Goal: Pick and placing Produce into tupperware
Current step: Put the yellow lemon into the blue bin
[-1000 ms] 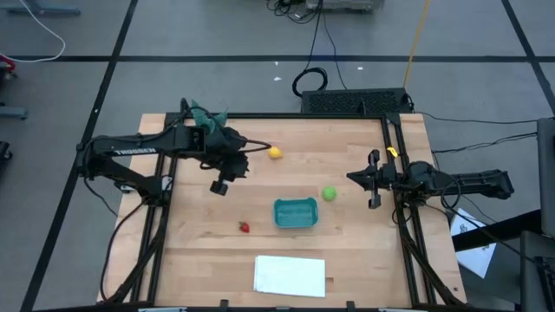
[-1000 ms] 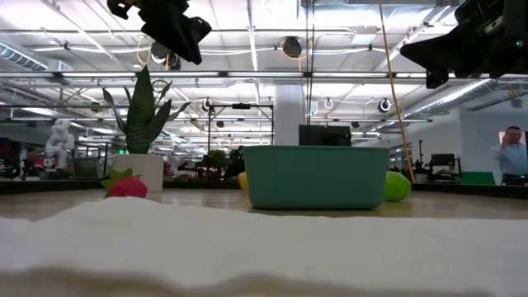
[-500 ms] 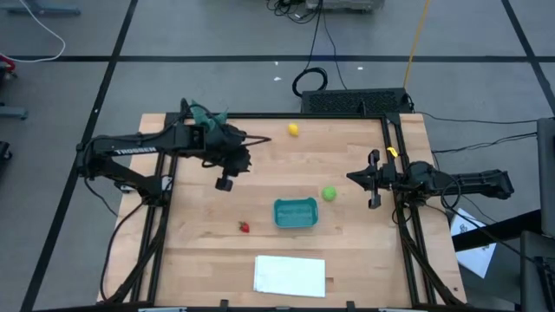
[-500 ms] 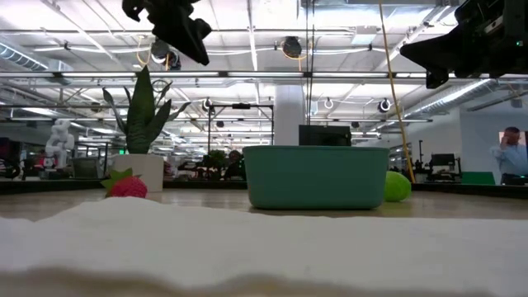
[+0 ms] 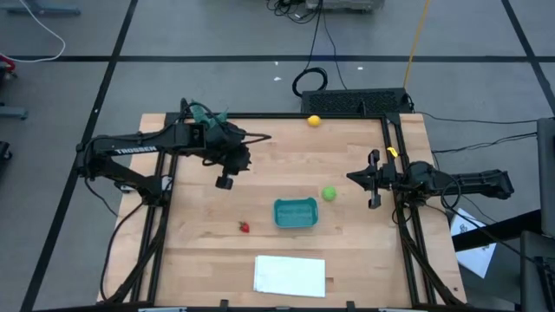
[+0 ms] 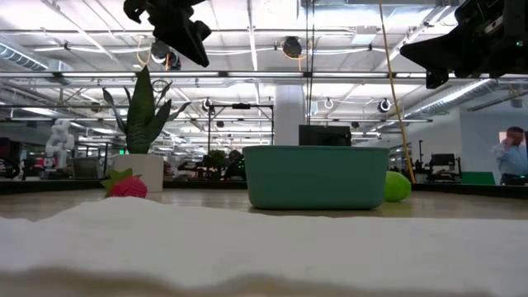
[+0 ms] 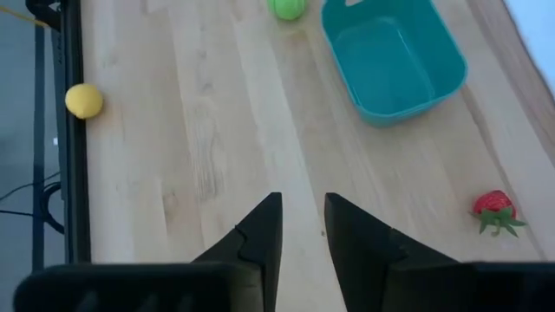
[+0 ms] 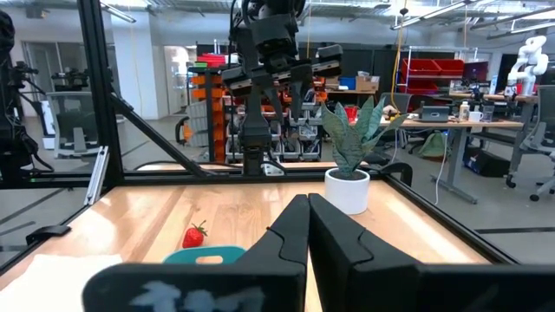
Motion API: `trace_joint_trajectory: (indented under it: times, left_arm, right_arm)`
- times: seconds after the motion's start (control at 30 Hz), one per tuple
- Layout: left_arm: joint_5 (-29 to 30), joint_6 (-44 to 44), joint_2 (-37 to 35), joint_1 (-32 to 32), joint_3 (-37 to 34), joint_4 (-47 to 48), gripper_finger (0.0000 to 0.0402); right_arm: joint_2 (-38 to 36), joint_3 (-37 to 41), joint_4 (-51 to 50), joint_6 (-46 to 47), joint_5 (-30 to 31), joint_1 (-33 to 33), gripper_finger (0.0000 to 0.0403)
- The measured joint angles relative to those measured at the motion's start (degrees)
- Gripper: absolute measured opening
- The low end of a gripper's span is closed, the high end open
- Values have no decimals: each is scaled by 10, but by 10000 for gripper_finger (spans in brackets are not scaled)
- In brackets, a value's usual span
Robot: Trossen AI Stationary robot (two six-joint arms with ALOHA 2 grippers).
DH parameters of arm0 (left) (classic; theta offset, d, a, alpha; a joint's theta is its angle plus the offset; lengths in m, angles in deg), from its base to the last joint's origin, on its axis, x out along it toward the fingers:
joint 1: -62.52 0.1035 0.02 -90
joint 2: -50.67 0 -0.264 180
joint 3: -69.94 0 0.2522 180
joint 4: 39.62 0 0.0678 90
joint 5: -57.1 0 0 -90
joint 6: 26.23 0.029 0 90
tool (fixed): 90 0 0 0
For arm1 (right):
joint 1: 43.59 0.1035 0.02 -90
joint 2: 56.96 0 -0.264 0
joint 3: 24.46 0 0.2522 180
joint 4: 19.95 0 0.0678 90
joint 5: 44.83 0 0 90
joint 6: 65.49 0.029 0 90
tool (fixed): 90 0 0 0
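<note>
The yellow lemon (image 5: pixel 313 120) (image 7: pixel 84 100) lies at the table's far edge, beside the black frame rail. The teal tub (image 5: pixel 296 212) (image 7: pixel 393 56) stands mid-table, with nothing showing inside. The green ball (image 5: pixel 329 194) (image 6: pixel 397 186) rests on the wood just right of it. The red strawberry (image 5: pixel 244 227) (image 7: pixel 494 208) lies to its left. My left gripper (image 5: pixel 245 163) (image 7: pixel 302 217) hovers over the far-left part of the table, a narrow gap between its fingers, holding nothing. My right gripper (image 5: pixel 350 178) (image 8: pixel 308 212) waits shut at the right side.
A spiky plant in a white pot (image 5: pixel 204 115) (image 8: pixel 351 173) stands at the far left corner, behind my left arm. A flat white sheet (image 5: pixel 290 275) lies near the near edge. Black frame rails (image 5: pixel 395 165) border the table. Bare wood lies between tub and lemon.
The lemon has left my left gripper's fingertips and rolled across the wood toward the table's far edge and to the right, coming to the rail. My left gripper's tips have shifted a little toward the far edge.
</note>
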Motion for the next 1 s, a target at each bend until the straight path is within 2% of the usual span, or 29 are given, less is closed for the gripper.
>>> trace_joint_trajectory:
  times: [0.2, 0.27, 0.37, 0.43, 0.53, 0.87, 1.0]
  left_arm:
    - [-5, -41, 0, 1, -9, -29, 93]
    - [-46, -64, -1, 1, -30, -82, 93]
    - [-100, -78, -33, -7, -100, -199, 93]
    - [-103, -91, -54, -15, -152, -293, 93]
    - [-86, -121, -81, -12, -232, -364, 93]
    - [-62, -186, -190, -10, -488, -705, 92]
    - [-29, -201, -207, 6, -567, -781, 92]
  right_arm:
    - [0, 0, -4, 12, 0, 0, 0]
    - [0, 0, -9, 17, 0, 0, 0]
    - [1, 0, -13, 24, 0, 0, 0]
    - [2, 0, -13, 26, 0, 0, 0]
    - [6, 0, -12, 26, 0, 0, 0]
    - [19, 0, -12, 20, 0, 0, 0]
    - [27, 0, -12, 12, 0, 0, 0]
